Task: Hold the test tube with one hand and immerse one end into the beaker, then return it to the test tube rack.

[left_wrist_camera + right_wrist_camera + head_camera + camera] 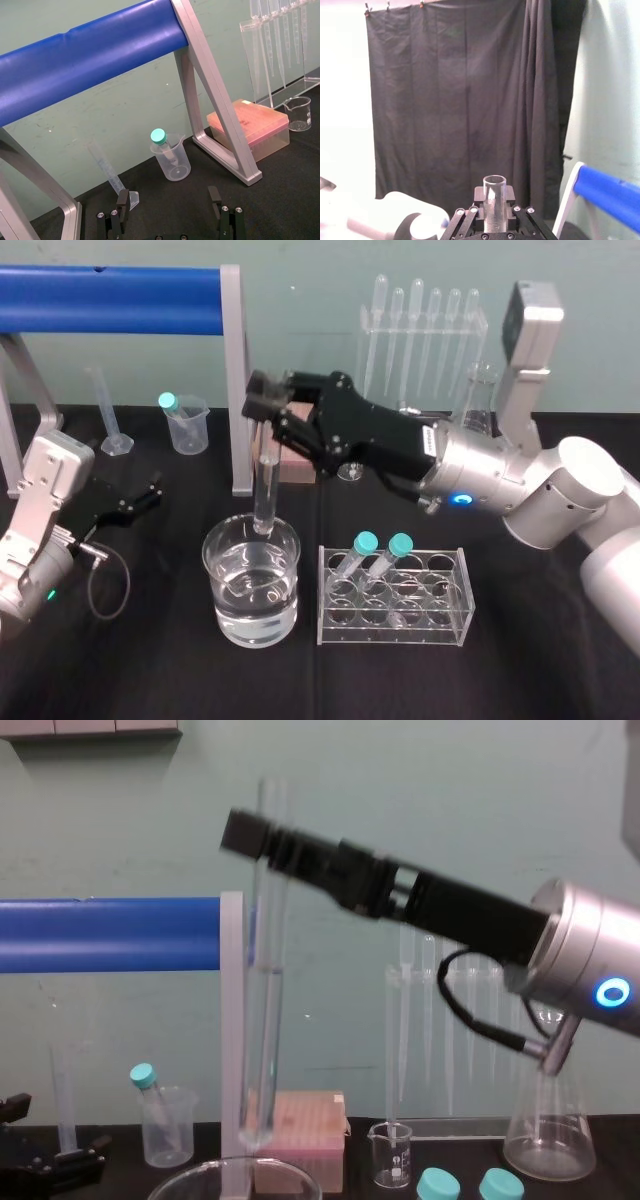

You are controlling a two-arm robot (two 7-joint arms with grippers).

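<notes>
The test tube (264, 485) is a long clear glass tube hanging upright, with my right gripper (262, 412) shut on its upper part. In the chest view the test tube (268, 980) ends just above the rim of the beaker (200, 1178). The beaker (222, 600) is wide, clear and partly filled with water, at the centre front. The right wrist view shows the tube's open rim (494, 181) standing between the fingers. To the right of the beaker stands the clear test tube rack (395, 632). My left gripper (130, 500) rests open on the table at the left, holding nothing, as the left wrist view (170, 220) shows.
Two teal-capped tubes (365, 542) lean in the rack. A small plastic beaker with a capped tube (187, 425) and a graduated cylinder (110, 420) stand back left. The blue bar frame (110, 300), a pink box (250, 125), a pipette stand (420, 330) and a conical flask (480, 400) line the back.
</notes>
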